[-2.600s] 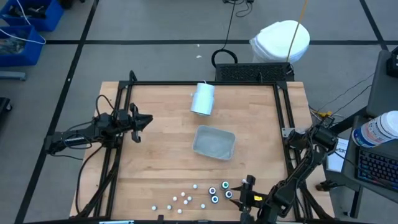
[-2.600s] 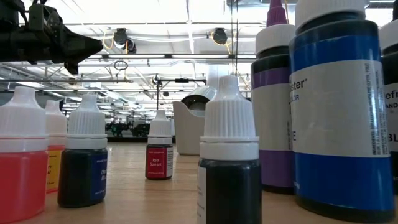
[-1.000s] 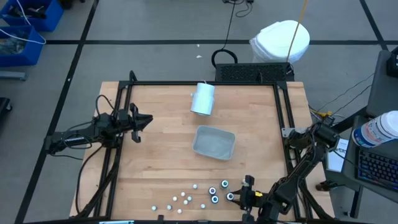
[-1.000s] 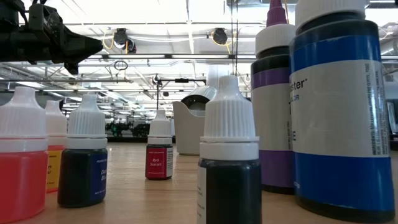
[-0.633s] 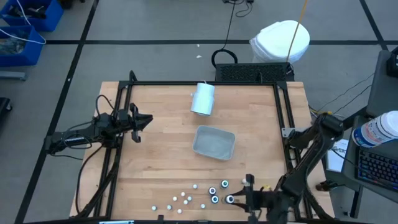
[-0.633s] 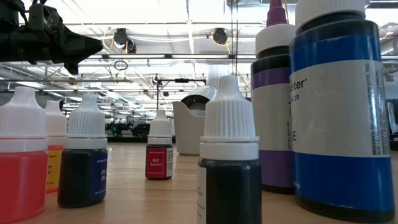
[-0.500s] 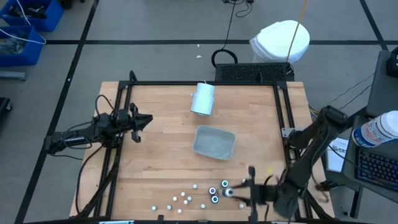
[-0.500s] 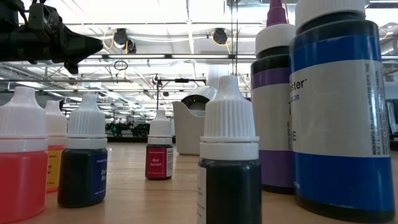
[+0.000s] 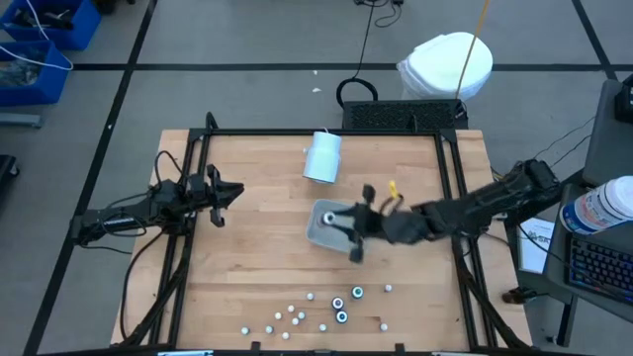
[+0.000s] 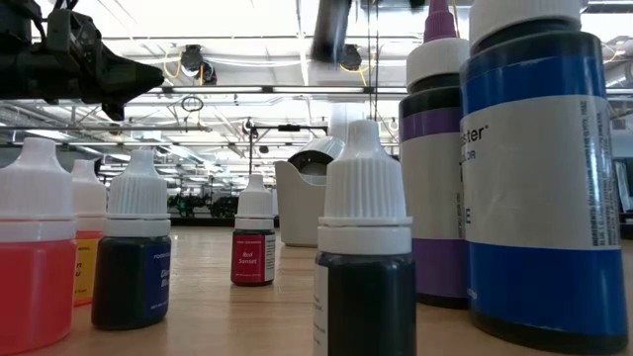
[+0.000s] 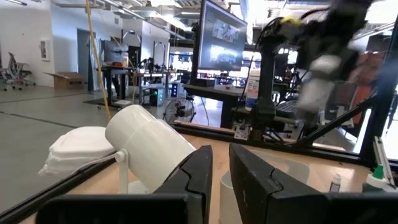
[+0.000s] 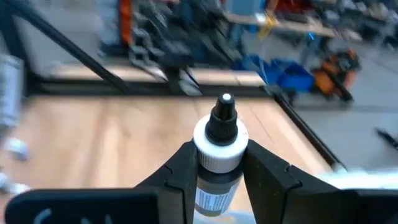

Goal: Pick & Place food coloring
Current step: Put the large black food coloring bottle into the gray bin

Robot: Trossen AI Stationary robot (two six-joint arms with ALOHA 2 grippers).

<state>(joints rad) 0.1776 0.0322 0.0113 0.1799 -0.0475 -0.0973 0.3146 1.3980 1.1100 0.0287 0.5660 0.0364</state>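
Note:
Several tiny food coloring bottles (image 9: 326,309) stand on their bases near the table's near edge; they loom large in the low view (image 10: 364,247). My right gripper (image 9: 342,227) hovers over the pale tray (image 9: 318,233) at mid-table, shut on one bottle (image 12: 219,149) with a white collar and dark tip. My left gripper (image 9: 224,193) waits at the table's left with a narrow gap between its fingers (image 11: 221,177), holding nothing. My right gripper pinches the bottle between its two fingers (image 12: 183,168), one on each side of the body just under the white collar (image 12: 217,163). The collar and dark tip stick out past the fingers. The arm reaches in roughly level from the table's right, and the bottle is lifted clear above the tray.
A pale cylinder (image 9: 322,156) lies on its side beyond the tray, also seen from the left wrist (image 11: 149,146). A black frame (image 9: 326,133) runs round the table's edges. Bare wood lies between the tray and the bottles.
My right gripper has swung from the bottles at the near edge up and toward the far side and the left, ending over the tray, and its wrist has rolled. One dark-ringed bottle has left the group and is carried clear of the table.

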